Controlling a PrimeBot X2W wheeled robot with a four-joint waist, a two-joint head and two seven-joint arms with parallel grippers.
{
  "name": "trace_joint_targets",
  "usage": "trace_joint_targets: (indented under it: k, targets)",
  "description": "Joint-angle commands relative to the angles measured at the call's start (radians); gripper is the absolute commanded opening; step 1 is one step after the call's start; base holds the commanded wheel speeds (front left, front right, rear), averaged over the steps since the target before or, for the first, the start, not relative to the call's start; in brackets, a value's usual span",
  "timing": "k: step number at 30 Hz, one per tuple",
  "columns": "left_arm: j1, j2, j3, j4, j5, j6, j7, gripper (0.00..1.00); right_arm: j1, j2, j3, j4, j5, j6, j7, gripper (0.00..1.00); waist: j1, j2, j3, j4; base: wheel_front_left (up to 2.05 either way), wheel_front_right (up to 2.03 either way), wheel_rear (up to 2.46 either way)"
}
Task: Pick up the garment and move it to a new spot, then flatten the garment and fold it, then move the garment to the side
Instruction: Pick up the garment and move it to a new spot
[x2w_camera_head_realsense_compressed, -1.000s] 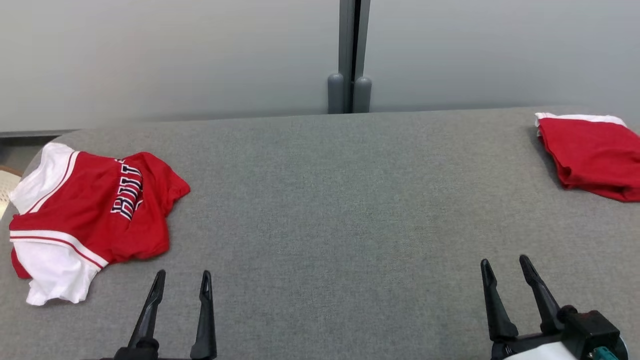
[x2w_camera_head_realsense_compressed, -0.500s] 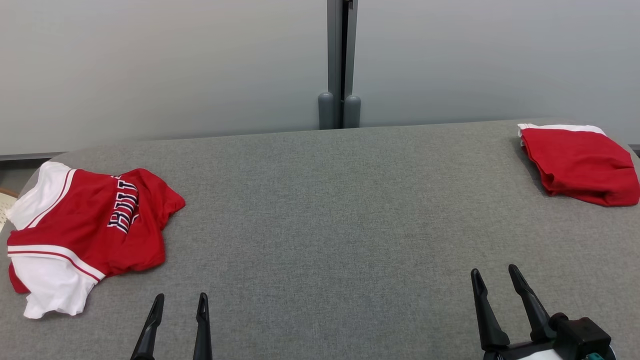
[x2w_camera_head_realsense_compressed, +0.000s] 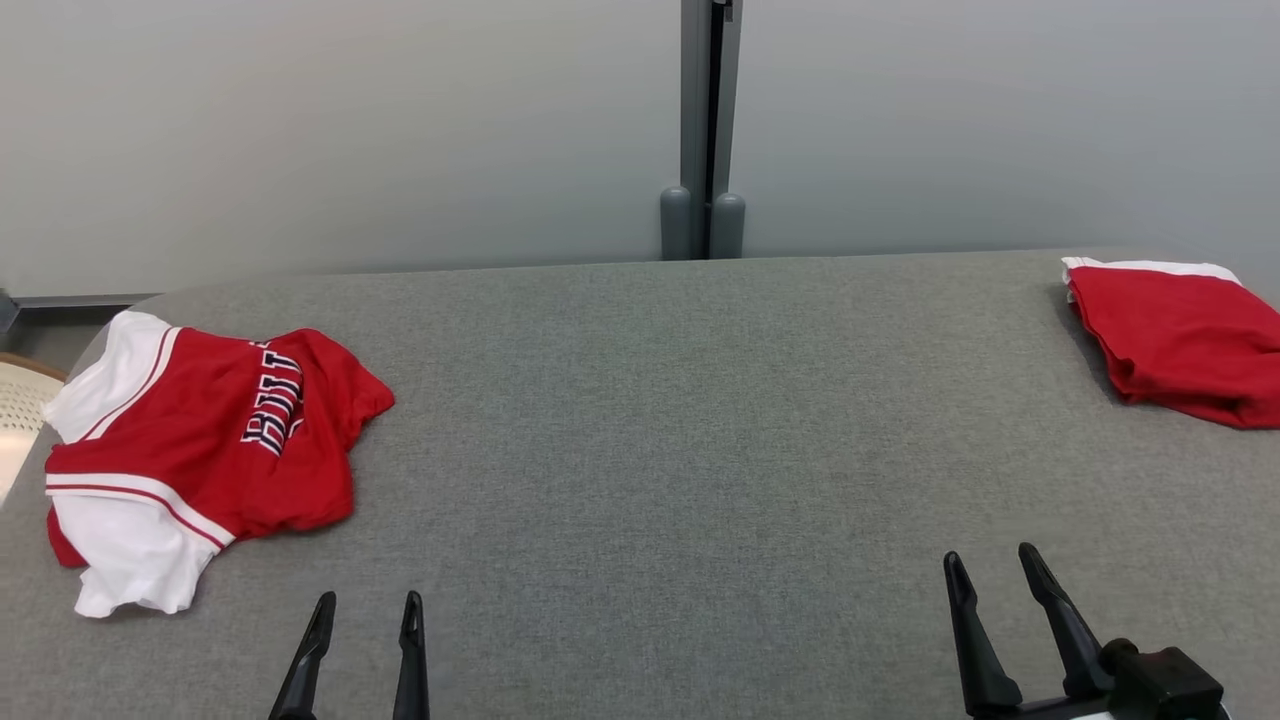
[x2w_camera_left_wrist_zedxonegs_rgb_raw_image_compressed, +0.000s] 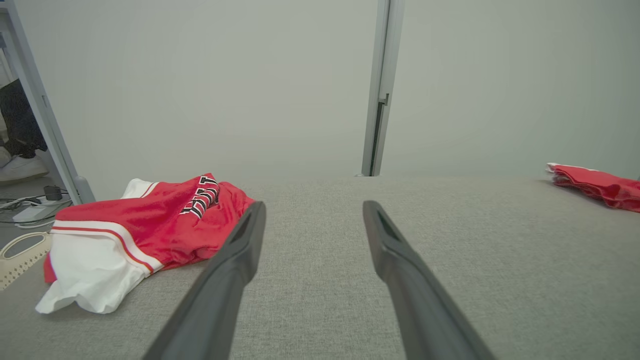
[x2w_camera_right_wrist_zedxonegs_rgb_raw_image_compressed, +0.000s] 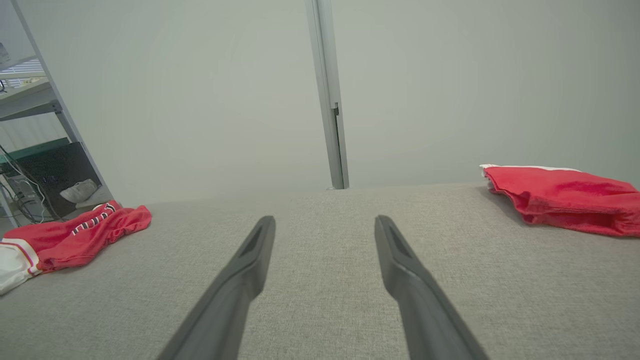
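A crumpled garment (x2w_camera_head_realsense_compressed: 200, 440), red with white panels and dark lettering, is seen lying in a loose heap at the left end of the grey cloth-covered worktop (x2w_camera_head_realsense_compressed: 650, 420), close to its left edge. It is touched by neither arm. A folded garment (x2w_camera_head_realsense_compressed: 1180, 340), red with a white strip along its far edge, is laid near the far right corner of the same worktop, well apart from the first.

The left pincer (x2w_camera_head_realsense_compressed: 368, 600) is held low at the near edge, its two dark fingers spread wide with nothing between them. It is placed near the crumpled garment, to the right of the garment's near white part, without contact. The right pincer (x2w_camera_head_realsense_compressed: 988, 555) is likewise spread wide, and nothing is gripped by it. It is held at the near right, well short of the folded garment.

Behind the worktop a pale grey wall is seen, divided by an upright post (x2w_camera_head_realsense_compressed: 705, 120). A white perforated basket (x2w_camera_head_realsense_compressed: 20, 400) is glimpsed beyond the worktop's left edge.
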Motion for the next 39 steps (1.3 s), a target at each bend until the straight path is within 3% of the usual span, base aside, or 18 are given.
trace_joint_targets:
  k: [1, 24, 32, 36, 39]
  targets:
    - [0.001, 0.003, 0.007, -0.001, 0.009, 0.005, 0.0, 1.0, 0.006, -0.003, 0.008, 0.0, 0.001, -0.002, -0.001, 1.0, 0.0, -0.0001, -0.003, 0.027, 0.0, 0.0, 0.0]
    - [0.072, 0.003, 0.054, -0.023, 0.023, 0.014, 0.0, 1.0, 0.027, 0.014, 0.093, -0.005, 0.027, -0.002, -0.001, 1.0, 0.0, -0.0001, -0.039, 0.386, 0.0, 0.0, 0.0]
    - [0.055, 0.003, 0.084, -0.021, 0.022, 0.005, 0.0, 1.0, 0.017, 0.003, 0.099, -0.012, 0.021, -0.002, -0.001, 1.0, 0.0, -0.0001, 0.003, 0.421, 0.0, 0.0, 0.0]
    - [-0.026, 0.003, 0.099, -0.042, 0.022, -0.003, 0.0, 1.0, -0.025, -0.031, 0.101, -0.021, 0.014, -0.002, -0.001, 1.0, 0.0, -0.0001, 0.086, 0.411, 0.0, 0.0, 0.0]
    - [-0.141, 0.002, 0.108, -0.058, 0.023, -0.033, 0.0, 1.0, -0.063, -0.073, 0.09, -0.037, 0.004, -0.002, -0.001, 1.0, 0.0, -0.0001, 0.18, 0.408, 0.0, 0.0, 0.0]
